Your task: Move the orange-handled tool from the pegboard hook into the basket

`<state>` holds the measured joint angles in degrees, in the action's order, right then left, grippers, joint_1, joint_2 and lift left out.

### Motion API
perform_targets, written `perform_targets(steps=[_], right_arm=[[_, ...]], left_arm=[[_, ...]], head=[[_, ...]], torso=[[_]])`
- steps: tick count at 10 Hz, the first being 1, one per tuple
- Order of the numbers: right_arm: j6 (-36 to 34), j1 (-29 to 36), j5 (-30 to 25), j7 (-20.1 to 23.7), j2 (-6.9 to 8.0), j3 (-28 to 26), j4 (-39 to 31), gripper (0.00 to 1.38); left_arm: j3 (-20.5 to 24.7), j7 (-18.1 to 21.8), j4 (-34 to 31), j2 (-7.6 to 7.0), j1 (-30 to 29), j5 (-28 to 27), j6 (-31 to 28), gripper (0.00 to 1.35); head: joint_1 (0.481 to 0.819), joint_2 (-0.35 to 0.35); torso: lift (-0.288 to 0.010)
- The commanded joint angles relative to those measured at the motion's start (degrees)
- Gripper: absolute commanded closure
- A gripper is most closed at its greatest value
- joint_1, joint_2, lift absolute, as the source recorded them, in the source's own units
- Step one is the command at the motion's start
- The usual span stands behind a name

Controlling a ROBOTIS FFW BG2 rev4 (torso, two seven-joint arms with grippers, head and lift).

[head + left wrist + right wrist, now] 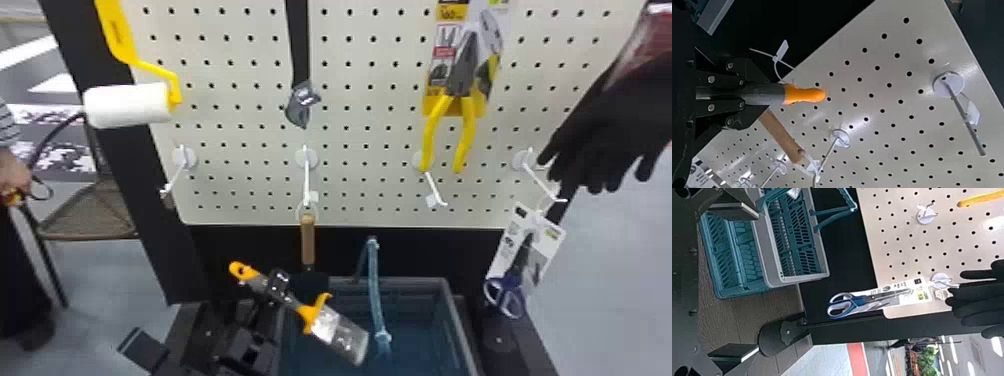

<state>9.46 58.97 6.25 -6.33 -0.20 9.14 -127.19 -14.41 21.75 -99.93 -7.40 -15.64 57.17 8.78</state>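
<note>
My left gripper is shut on the grey handle of the orange-handled tool, which slants with its orange end up left and its metal blade low over the basket. In the left wrist view, my left gripper grips the handle, and the tool's orange end sticks out past the fingertips beside a white tie. The leftmost lower hook on the pegboard is bare. My right gripper stands open with nothing between its fingers, off to the side of the basket in the right wrist view.
A wooden-handled tool hangs on the neighbouring hook, just behind the held one. The basket's teal handle stands up. Scissors on a card hang at the right, below black gloves; yellow pliers hang higher up.
</note>
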Motion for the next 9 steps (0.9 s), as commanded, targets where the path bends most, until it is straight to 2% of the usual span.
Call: perform_targets(steps=[1, 4, 9], right_arm=[[0.0, 0.0, 0.1, 0.0, -0.06, 0.0, 0.1, 0.12], [-0.1, 0.0, 0.3, 0.0, -0.06, 0.0, 0.1, 0.12], [-0.1, 0.1, 0.4, 0.1, -0.06, 0.0, 0.1, 0.12]], left_arm=[[-2.3, -1.1, 0.0, 0.1, -0.3, 0.1, 2.6, 1.15], [-5.4, -3.1, 0.4, 0.72, -1.2, 0.9, 4.9, 1.15], [-8.8, -3.6, 2.0, 0.89, -1.5, 2.4, 4.3, 1.12]], head=[[0.549, 0.0], [0.549, 0.0], [0.549, 0.0]], torso=[[-0.1], [-0.1], [-0.1]])
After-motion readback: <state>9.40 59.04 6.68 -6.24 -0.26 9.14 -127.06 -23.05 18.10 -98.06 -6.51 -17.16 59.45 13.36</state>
